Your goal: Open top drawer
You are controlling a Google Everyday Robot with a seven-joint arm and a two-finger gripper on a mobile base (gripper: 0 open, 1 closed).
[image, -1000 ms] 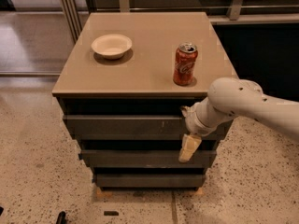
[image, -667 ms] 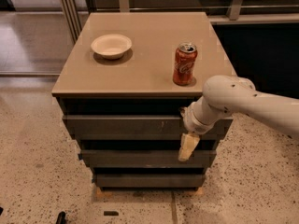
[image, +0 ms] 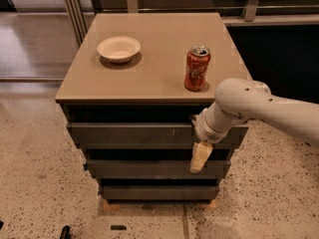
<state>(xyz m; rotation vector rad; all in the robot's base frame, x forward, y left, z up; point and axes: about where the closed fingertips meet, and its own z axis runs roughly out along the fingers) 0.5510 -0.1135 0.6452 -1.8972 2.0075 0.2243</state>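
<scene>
The arm (image: 239,101) leans in a bit more; the jaws still hang by the top drawer (image: 129,133), apart or together I cannot tell; it stays shut

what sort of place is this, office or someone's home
Probably an office or lab space, not a home: speckled terrazzo floor, a metal-framed partition behind, and a grey drawer cabinet carrying a bowl and soda can. The gripper hangs before the drawer fronts, just below the top drawer.

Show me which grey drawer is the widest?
The top drawer, right under the tabletop; the two below it are narrower. The gripper hangs in front, toward the right.
</scene>
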